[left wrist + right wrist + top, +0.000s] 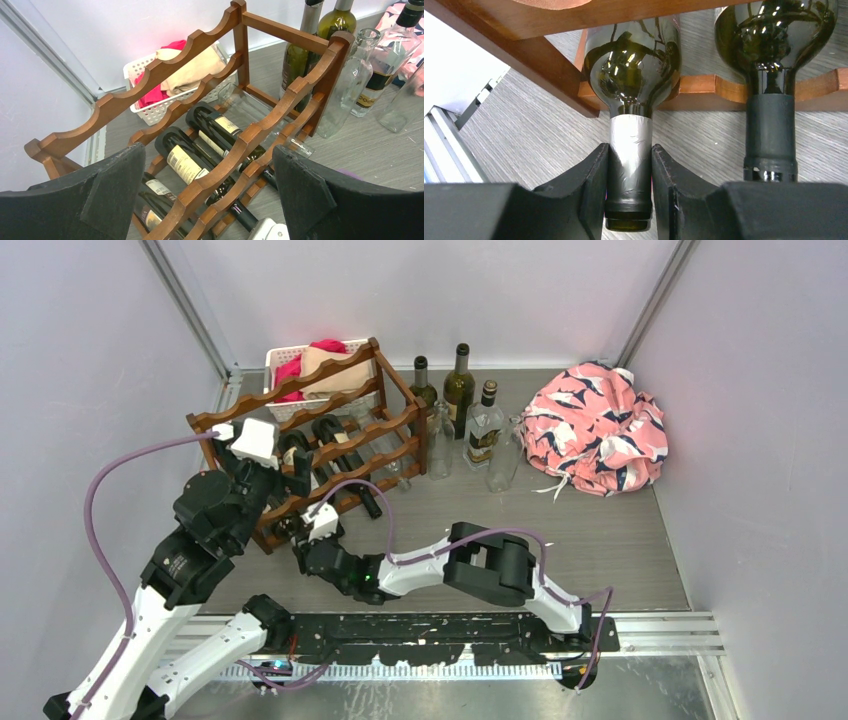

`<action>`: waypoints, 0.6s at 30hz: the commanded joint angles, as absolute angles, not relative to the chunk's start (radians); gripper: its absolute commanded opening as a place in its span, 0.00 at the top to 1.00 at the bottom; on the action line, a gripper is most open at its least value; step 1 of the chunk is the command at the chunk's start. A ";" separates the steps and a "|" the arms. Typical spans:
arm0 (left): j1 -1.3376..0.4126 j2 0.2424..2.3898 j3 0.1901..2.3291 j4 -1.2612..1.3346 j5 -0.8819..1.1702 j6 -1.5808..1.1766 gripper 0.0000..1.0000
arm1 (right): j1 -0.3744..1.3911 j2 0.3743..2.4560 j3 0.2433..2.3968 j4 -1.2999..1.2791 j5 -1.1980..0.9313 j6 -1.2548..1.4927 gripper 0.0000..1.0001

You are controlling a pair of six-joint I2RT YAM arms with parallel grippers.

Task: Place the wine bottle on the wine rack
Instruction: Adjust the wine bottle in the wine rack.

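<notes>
The wine bottle (631,75) was dark, glossy glass with lights mirrored on its rounded shoulder. Its neck was wrapped in matte, slightly creased silver foil. It lay on its side in the lowest tier of the wine rack (220,165), in the end slot beside a corner post. Its shoulder rested on the front rail and its neck jutted out over the grey wood-grain table (524,130).

The right gripper (630,155) was clamped on that foiled neck, one rough black pad on each side. In the next slot lay a neighbouring bottle (771,130) of similar dark glass with a black capsule.

The rack was varnished reddish-brown wood, an open frame of scalloped rails in tiers. Several more dark bottles lay in it, with cream labels (182,162) whose print was too small to read.

The left gripper (207,151) hung above the rack's near end, its fingers spread wide and holding nothing.

Behind the rack stood a white slotted plastic basket (145,112) holding pink and tan cloth.
</notes>
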State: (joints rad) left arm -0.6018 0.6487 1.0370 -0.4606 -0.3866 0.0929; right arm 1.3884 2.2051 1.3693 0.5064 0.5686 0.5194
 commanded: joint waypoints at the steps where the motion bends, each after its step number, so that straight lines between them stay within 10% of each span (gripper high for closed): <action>1: -0.597 0.643 1.035 -0.390 -0.403 0.113 0.04 | 1.376 2.231 1.389 0.610 0.573 0.491 0.99; 18: -0.597 0.646 1.028 -0.382 -0.400 0.120 0.04 | 1.375 2.329 1.431 0.604 0.545 0.511 0.99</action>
